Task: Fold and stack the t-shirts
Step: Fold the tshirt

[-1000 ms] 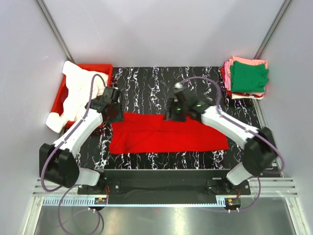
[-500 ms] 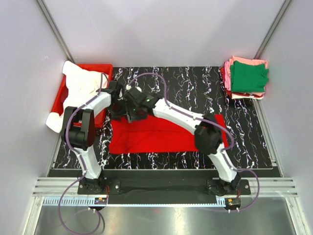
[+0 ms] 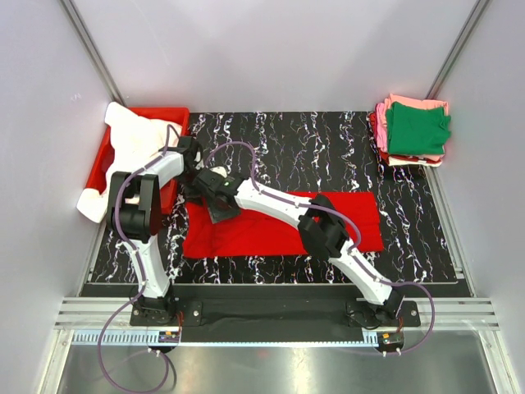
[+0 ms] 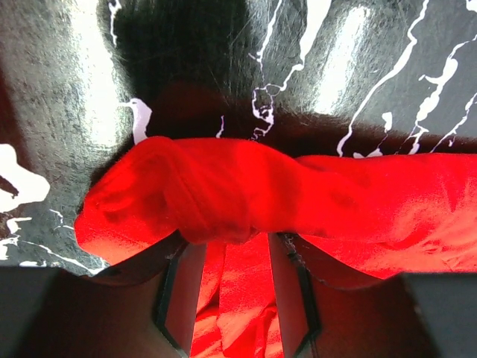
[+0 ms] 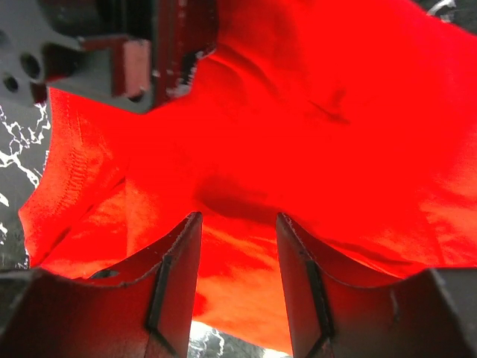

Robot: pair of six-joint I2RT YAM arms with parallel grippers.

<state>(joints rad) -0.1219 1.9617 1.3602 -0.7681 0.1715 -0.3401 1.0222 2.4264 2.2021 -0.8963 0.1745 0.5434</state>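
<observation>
Since half a second ago the right arm has bent lower, and the right fingers [image 5: 177,276] have drawn nearer the near edge, over the left end of the red t-shirt [image 3: 344,222], which lies across the near half of the worktop [image 3: 312,139]. They are open above red cloth. The left fingers [image 4: 180,287], just beside them, pinch a bunched red fold. The green-topped stack of folded t-shirts [image 3: 414,130] sits at the far right corner

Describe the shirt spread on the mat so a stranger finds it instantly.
On the black marbled mat, the red t-shirt lies across the near half. It alone is spread out: the others form a folded stack at the far right corner, and a white shirt drapes over the red bin.
</observation>
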